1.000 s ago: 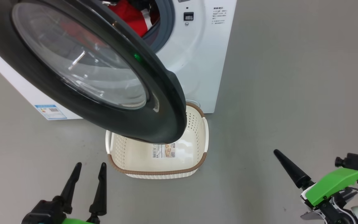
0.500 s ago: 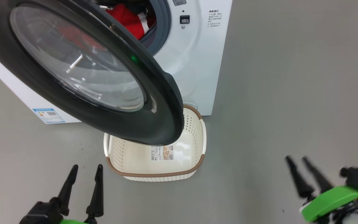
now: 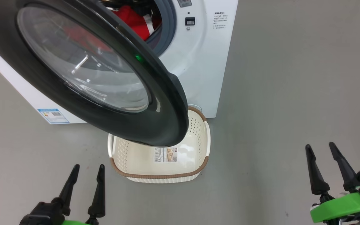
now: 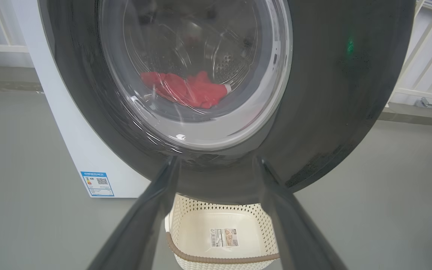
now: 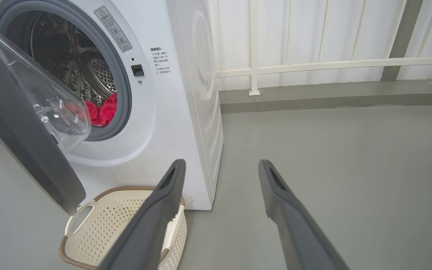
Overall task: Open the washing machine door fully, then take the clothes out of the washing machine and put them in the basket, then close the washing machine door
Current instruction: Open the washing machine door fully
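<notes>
**Head view.** My right pincer point(image 3: 319, 147), at 4 o'clock in the frame, has turned over the last second. It was lying sideways with a single finger showing, and it now stands upright with both fingers pointing to 12 o'clock, spread apart and holding nothing. My left pincer point(image 3: 88, 167), at 7 o'clock, keeps its pose, fingers apart and empty. The washing machine door point(image 3: 83, 75) fills 10 o'clock and stands no wider than before. The slight drift of the whole picture is my head moving, not the door. Its black rim overhangs the far part of the basket point(image 3: 159, 176), which sits on the floor point(image 3: 277, 93) at 6 o'clock, just in front of the washing machine point(image 3: 198, 62). Only a label sticker point(image 3: 166, 154) shows on the basket's bottom. The clothes point(image 3: 133, 20) lie in the drum at 12 o'clock.

**Left wrist view.** My left pincer point(image 4: 216, 161) faces the door glass, through which the red clothes point(image 4: 189, 90) can be seen.

**Right wrist view.** My right pincer point(image 5: 221, 164) looks past the machine's right front corner. The drum point(image 5: 69, 63) mouth lies at 10 o'clock, with the door angled across it.

**Reading.** Only my right arm has moved, so I judge the first step unfinished. The door should swing wider before either pincer reaches for the clothes.
</notes>
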Motion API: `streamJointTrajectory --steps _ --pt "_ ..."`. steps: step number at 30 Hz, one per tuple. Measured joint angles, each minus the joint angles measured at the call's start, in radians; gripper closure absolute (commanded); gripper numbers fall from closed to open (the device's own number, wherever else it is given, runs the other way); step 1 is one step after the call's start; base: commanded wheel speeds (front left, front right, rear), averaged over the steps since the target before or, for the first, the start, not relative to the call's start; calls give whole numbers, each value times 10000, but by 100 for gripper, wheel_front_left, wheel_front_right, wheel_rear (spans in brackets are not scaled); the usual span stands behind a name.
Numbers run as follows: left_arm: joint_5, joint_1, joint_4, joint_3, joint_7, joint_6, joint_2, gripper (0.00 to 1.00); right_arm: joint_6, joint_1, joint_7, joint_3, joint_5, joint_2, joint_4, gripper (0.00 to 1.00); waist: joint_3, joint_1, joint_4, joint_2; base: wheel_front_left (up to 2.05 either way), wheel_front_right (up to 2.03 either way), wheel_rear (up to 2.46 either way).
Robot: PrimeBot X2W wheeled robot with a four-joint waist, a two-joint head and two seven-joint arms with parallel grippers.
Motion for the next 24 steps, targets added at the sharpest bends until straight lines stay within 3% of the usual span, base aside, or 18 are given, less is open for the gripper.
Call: streamJointTrajectory --steps 12,24 --pt "113 62 -232 -134 0 0 0 0 2 1142 -23 -533 -706 765 -77 0 -162 0 115 0 0 0 0" --pt "111 212 -247 -215 0 0 2 0 0 1127 -23 -606 -754 811 -161 0 -103 0 120 0 0 0 0"
